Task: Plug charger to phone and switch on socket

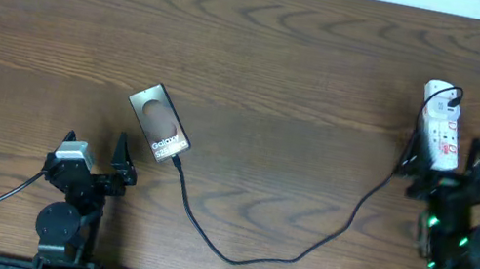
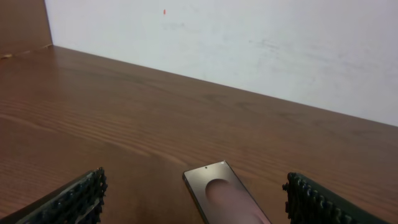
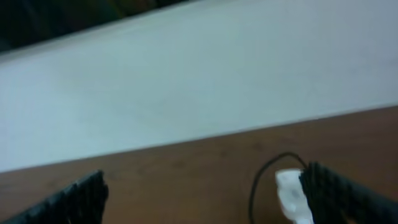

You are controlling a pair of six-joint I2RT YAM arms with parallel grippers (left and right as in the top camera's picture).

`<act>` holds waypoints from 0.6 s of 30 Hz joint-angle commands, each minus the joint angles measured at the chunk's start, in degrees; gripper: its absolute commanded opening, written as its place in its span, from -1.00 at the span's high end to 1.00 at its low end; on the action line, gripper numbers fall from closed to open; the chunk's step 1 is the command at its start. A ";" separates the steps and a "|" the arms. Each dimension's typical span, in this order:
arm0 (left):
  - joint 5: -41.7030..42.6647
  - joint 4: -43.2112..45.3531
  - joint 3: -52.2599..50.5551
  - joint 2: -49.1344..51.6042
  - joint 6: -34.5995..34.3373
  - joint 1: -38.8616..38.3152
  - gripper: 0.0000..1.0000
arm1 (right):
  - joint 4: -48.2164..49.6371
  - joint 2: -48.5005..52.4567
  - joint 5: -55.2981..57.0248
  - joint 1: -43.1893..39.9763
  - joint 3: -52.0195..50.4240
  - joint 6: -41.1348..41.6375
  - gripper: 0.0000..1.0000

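White narrow power strip (image 1: 441, 130) sits beside our wide, empty right tool (image 3: 205, 177); we advise pressing its red switch (image 1: 449, 148) squarely. Left tool (image 2: 196, 182) likewise wide.

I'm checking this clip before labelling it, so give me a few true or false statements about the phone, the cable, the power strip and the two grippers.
1. The phone lies on the table, left of the socket. True.
2. The left gripper is clamped on the phone. False: its jaws stand open and the phone lies free just ahead of it.
3. The charger sags in a loop from the phone across to the socket. True.
4. The socket sits at the table's left edge. False: it is far right.
5. The right gripper holds the charger. False: it is open and empty.
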 commanded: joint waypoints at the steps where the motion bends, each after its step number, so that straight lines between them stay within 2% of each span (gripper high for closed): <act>1: -0.76 -2.60 -0.81 -0.33 0.48 0.28 -0.80 | 3.74 -4.81 3.13 1.86 -7.04 0.04 -0.99; 9: -0.76 -2.60 -0.81 -0.33 0.48 0.28 -0.80 | 10.97 -18.01 7.26 3.06 -21.92 0.02 -0.99; 14: -0.76 -2.60 -0.81 -0.33 0.48 0.28 -0.80 | 2.27 -23.69 10.16 3.67 -21.84 -0.74 -0.98; 18: -0.76 -2.60 -0.81 -0.33 0.48 0.28 -0.80 | -9.03 -27.74 10.47 3.69 -21.81 -0.83 -0.99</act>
